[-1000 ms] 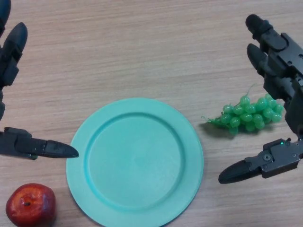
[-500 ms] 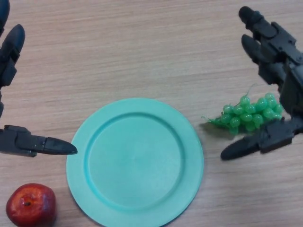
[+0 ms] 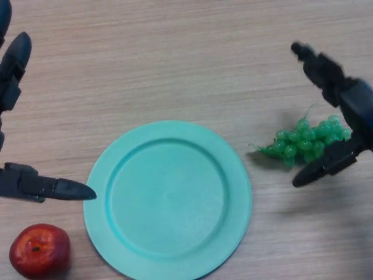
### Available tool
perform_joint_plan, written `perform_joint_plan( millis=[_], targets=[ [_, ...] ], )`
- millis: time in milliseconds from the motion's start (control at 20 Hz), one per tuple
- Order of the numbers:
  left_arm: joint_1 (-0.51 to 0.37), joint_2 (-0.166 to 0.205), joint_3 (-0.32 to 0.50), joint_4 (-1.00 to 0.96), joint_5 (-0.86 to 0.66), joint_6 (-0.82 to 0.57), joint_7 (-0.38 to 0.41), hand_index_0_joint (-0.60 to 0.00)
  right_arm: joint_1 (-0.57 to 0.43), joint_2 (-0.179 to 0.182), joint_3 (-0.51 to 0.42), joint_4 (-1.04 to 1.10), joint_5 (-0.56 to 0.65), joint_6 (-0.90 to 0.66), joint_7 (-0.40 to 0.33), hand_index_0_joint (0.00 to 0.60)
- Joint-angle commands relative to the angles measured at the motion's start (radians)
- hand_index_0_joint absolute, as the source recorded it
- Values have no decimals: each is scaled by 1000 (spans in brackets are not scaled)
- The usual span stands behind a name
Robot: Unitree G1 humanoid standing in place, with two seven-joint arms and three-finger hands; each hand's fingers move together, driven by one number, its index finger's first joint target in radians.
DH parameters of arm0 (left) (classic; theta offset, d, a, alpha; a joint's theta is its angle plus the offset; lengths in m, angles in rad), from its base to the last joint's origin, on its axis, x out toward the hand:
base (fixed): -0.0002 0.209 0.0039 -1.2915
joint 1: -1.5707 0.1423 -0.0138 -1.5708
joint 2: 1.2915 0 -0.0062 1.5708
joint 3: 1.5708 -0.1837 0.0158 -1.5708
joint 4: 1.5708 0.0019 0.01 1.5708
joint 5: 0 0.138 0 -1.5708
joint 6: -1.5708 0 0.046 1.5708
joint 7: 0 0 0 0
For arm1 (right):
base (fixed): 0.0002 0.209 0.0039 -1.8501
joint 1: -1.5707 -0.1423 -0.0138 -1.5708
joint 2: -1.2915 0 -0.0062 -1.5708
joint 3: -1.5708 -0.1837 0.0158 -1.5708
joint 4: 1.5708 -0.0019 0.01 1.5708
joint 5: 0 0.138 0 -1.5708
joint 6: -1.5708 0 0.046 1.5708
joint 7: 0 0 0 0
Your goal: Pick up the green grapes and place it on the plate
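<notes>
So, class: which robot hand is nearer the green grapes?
The right robot hand: open, it straddles the green grapes, fingers above and thumb just below. The left robot hand is at the far left, beyond the plate.

Red apple (image 3: 39,251) at the lower left corner, stem dimple facing up, glossy skin with small pale highlights. Resting on a light wooden table (image 3: 175,58) with fine grain running left to right. Only 1 apple in view, partly cut off by the bottom edge.
</notes>
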Motion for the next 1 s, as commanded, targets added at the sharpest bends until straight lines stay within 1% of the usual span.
perform_joint_plan(
  millis=[50,100,150,200,250,300,350,400,500,650,750,850,950,1000],
  targets=[
    [-14,26,74,-70,-31,-109,1,0,-83,-44,-26,43,-12,-181,-45,0],
    [-11,22,78,-74,-34,-116,1,0,-99,-44,-20,102,-36,-208,-51,0],
    [-11,22,79,-75,-35,-116,1,0,-101,-44,-18,111,-40,-212,-53,51],
    [-10,22,81,-75,-37,-116,1,0,-108,-45,-14,133,-57,-227,-62,200],
    [-9,21,82,-74,-39,-118,1,0,-116,-46,-9,155,-77,-242,-72,300],
    [-6,19,83,-73,-41,-122,0,0,-134,-47,0,203,-124,-273,-93,450],
    [-1,17,85,-74,-45,-124,-2,0,-149,-52,9,248,-179,-307,-122,550],
    [5,14,87,-74,-50,-126,-6,0,-157,-57,8,282,-231,-335,-162,600],
    [12,8,87,-71,-48,-136,-9,0,-153,-61,8,298,-272,-345,-208,600],
    [16,8,94,-70,-56,-134,-13,0,-149,-68,5,291,-303,-338,-238,600],
    [19,6,92,-74,-54,-131,-11,0,-139,-68,-6,243,-294,-316,-235,600],
    [17,5,87,-76,-49,-129,-10,0,-122,-68,-13,146,-294,-272,-230,600],
    [17,6,90,-76,-56,-132,-16,0,-96,-55,-16,-6,-293,-183,-196,600],
    [22,4,96,-74,-63,-136,-21,0,-86,-41,-9,-101,-307,-125,-180,600]
  ],
)
